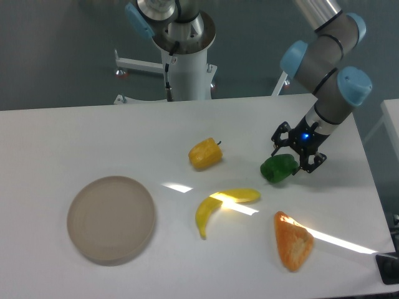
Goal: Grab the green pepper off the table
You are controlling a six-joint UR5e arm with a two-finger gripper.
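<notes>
Green pepper (pixel 278 169) on surface (pixel 93 137), right of yellow pepper (pixel 205 154); gripper (pixel 293 157) spread wide, low over its upper right side. Centre both fingers across lumpy body, close gently on glossy skin, then lift straight

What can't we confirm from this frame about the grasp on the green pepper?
- Contact: the gripper sits at the green pepper, its dark jaws open, but whether they touch it is unclear.
- Lift: there is none to confirm; the pepper still rests on the table.
- The pepper's far side is hidden by the gripper.
</notes>
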